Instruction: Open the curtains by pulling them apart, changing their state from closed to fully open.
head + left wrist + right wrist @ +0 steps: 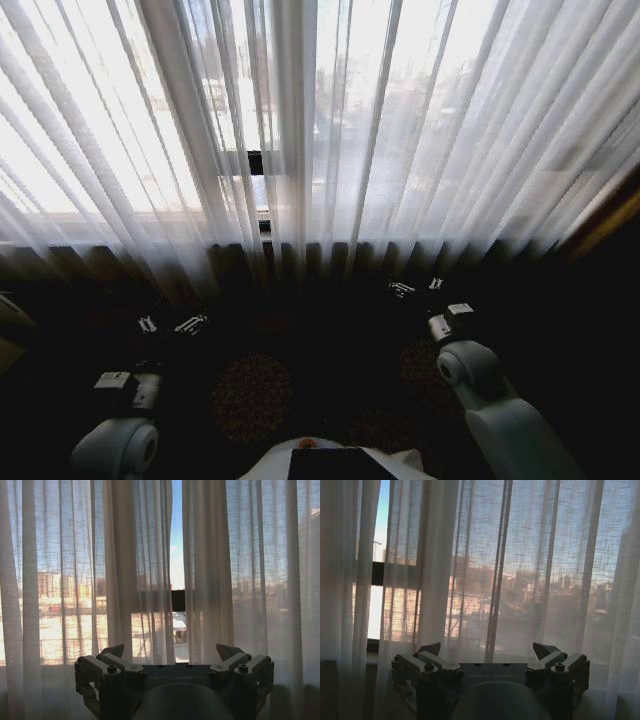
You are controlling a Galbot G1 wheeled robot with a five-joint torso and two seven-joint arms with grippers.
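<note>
Had the rig parked facing the window, and the tall sheer white pleated curtains (pixel 400 130) hung right across my head cam, covering nearly the whole pane. They were mostly closed, with just a thin gap near the middle where the dark window frame bar (pixel 255 162) showed through. On the left wrist cam that gap sat pretty much dead ahead, blue sky in it.

The left gripper (pixel 170 325) was low on my left, fingers spread wide with nothing between them, short of the fabric. The right gripper (pixel 417 288) was low on my right, a bit closer to the curtain hem, also spread wide and holding nothing. Patterned dark carpet (pixel 252 395) sat below both arms.
</note>
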